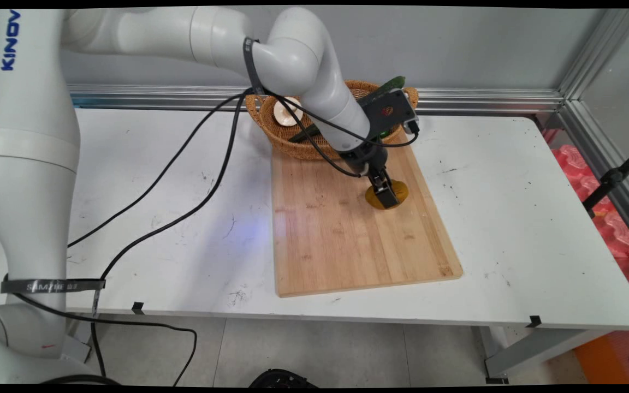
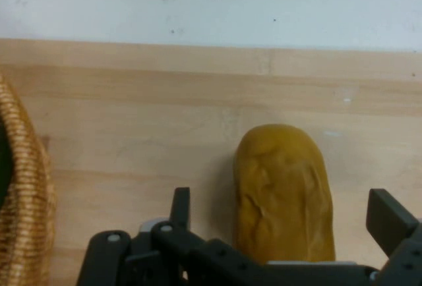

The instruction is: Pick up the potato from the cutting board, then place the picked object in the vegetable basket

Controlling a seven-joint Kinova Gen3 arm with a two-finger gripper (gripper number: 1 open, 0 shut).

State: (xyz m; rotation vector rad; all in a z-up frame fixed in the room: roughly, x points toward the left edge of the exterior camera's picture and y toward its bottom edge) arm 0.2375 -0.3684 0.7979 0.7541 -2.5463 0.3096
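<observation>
We have the gripper (image 1: 384, 192) down on the cutting board (image 1: 347, 229), over a yellow-brown potato-like lump (image 2: 283, 194). Fingers (image 2: 389, 217) stand apart, one each side of it, not touching yet as far as we can tell. The lump lies on the board's far right part, near the wicker basket (image 1: 292, 139). Looks like a grasp or release stage; we can't tell which.

Obstacles: wicker basket (image 1: 314, 139) at cutting board's (image 1: 347, 240) far end, just behind gripper (image 1: 384, 190); yellow lump (image 2: 285, 194) between spread fingers (image 2: 389, 220), apparently untouched. Free room: board's near half, worktop (image 1: 511, 218) either side.
</observation>
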